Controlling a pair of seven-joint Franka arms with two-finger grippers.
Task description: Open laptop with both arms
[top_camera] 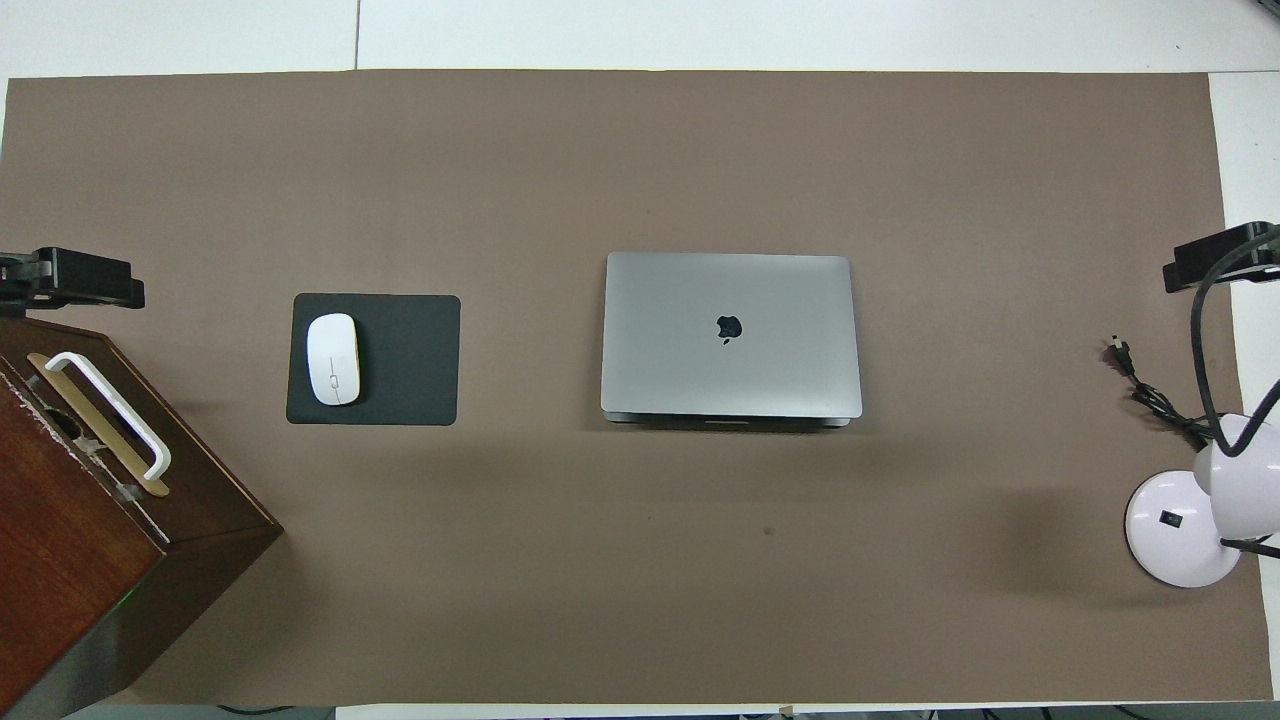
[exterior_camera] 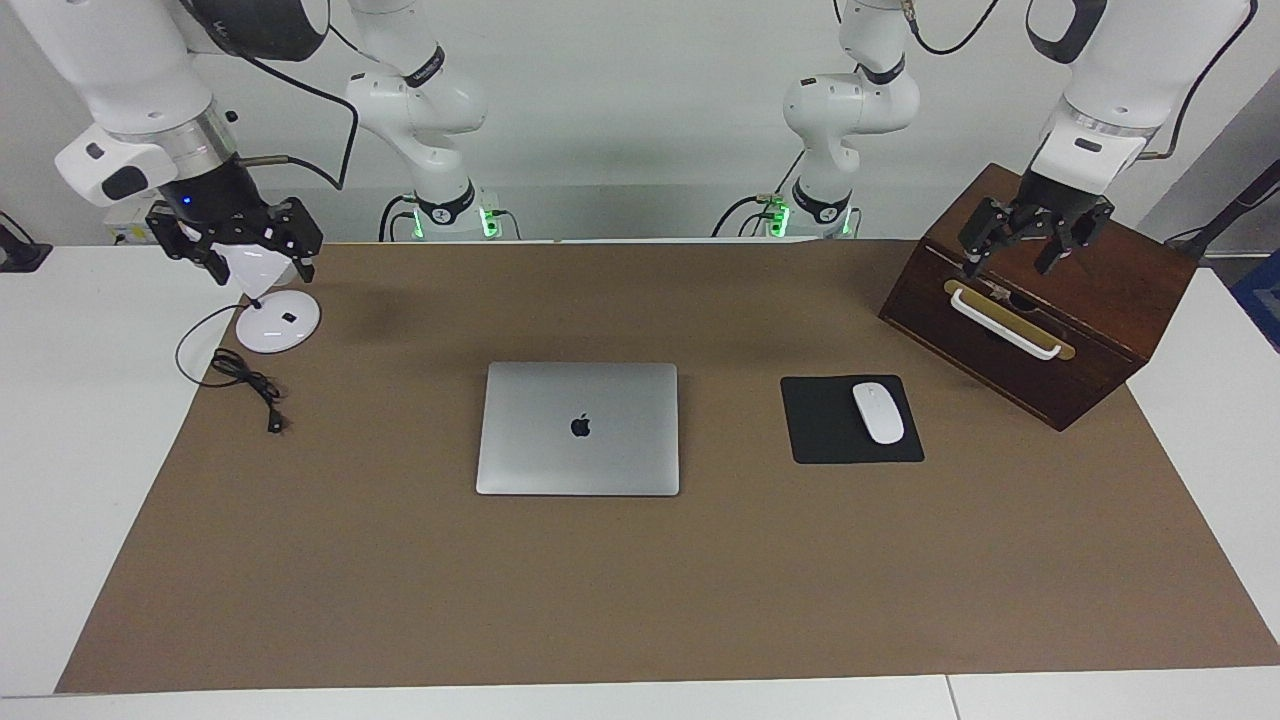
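The laptop (exterior_camera: 578, 428) lies closed and flat in the middle of the brown mat, apple logo up; it also shows in the overhead view (top_camera: 730, 335). A thin notch shows on its edge nearer to the robots. My right gripper (exterior_camera: 258, 268) hangs open and empty over the white desk lamp at the right arm's end; its tip shows in the overhead view (top_camera: 1215, 262). My left gripper (exterior_camera: 1010, 265) hangs open and empty over the wooden box at the left arm's end; its tip shows in the overhead view (top_camera: 70, 280). Both grippers are well apart from the laptop.
A black mouse pad (exterior_camera: 830, 440) with a white mouse (exterior_camera: 877, 412) lies beside the laptop toward the left arm's end. A dark wooden box (exterior_camera: 1100, 300) with a white handle stands there too. A white lamp base (exterior_camera: 278, 322) and black cable (exterior_camera: 245, 378) sit at the right arm's end.
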